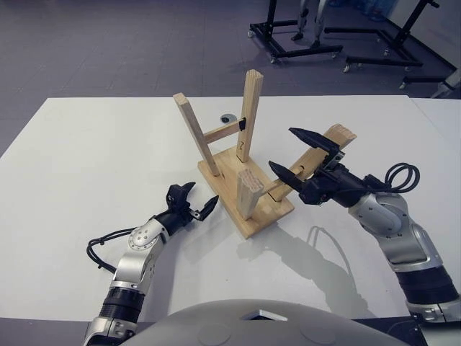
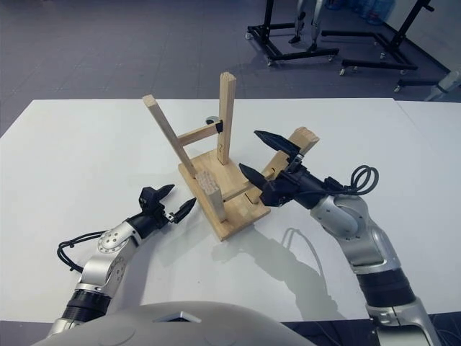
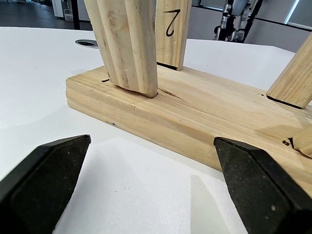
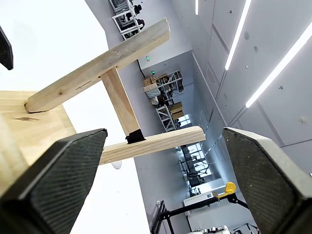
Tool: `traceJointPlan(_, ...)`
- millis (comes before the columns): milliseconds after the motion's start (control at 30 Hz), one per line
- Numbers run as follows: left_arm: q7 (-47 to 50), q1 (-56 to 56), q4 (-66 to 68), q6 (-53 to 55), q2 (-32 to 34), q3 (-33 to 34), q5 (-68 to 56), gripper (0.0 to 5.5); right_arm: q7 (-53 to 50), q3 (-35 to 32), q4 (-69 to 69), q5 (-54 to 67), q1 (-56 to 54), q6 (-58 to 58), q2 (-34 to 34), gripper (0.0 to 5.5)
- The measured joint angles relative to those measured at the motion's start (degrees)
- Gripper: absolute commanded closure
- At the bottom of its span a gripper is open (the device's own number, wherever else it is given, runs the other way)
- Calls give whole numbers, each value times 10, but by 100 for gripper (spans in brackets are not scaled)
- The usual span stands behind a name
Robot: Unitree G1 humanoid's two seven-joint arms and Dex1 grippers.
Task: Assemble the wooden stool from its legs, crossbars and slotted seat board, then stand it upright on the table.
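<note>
Stool sits upside down mid-table (image 1: 86, 158): slotted seat board (image 1: 265, 213) flat on the top, four legs up. Far-left leg (image 1: 196, 133) leans left, far leg marked 2 (image 1: 249, 115) stands about upright, and a crossbar (image 1: 223, 131) joins them. Near leg (image 1: 248, 191) is planted in the near-left part of the board. Right leg (image 1: 343, 134) leans well out to the right, w/ a second crossbar (image 1: 279, 189) running from it toward the near leg. Left gripper (image 1: 202, 193) is low over the table just left of the board's near edge, fingers spread, empty. Right gripper (image 1: 282, 148) is at the right leg, fingers spread wide and clamping nothing; can't tell if a pad touches wood. Judgement: assembly looks nearly done, so what's left is squaring the splayed legs, then flipping. To do it well, pin the board's near edge w/ the left gripper so it can't slide, then close the right on the right leg low down, near the slot, and push straight into the board, not sideways. For the flip, grip on a crossbar or the board edge rather than a leg tip; levering a leg could pop the joints. Go slow and keep the board supported till all four feet land.
</note>
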Motion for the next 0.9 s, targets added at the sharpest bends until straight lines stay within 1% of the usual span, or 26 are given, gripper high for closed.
traceJointPlan(100,-1,0,0,0,1,0,0,85,1,3,-4,13,-3,11,4,112)
traceJointPlan(167,-3,0,0,0,2,1,0,85,11,4,-9,45,-10,24,16,112)
traceJointPlan(267,-3,0,-1,0,2,1,-1,85,34,3,-19,174,-58,5,32,112)
traceJointPlan(333,-3,0,-1,0,2,3,-3,85,45,-15,-32,244,-85,-8,34,112)
traceJointPlan(433,-3,6,-2,0,4,12,-12,85,54,-39,-32,294,-99,8,35,112)
traceJointPlan(533,-2,22,-18,3,22,24,-13,85,23,-91,-13,340,-143,66,48,112)
traceJointPlan(633,-5,84,-86,32,47,63,-42,85,-5,-153,33,415,-155,145,61,112)
traceJointPlan(733,-18,154,-150,57,65,109,-91,85,10,-178,59,446,-144,186,61,112)
traceJointPlan(767,-28,187,-196,72,80,125,-113,85,17,-193,67,455,-124,203,61,112)
traceJointPlan(900,-45,202,-298,116,107,131,-152,85,16,-237,76,488,-82,254,66,112)
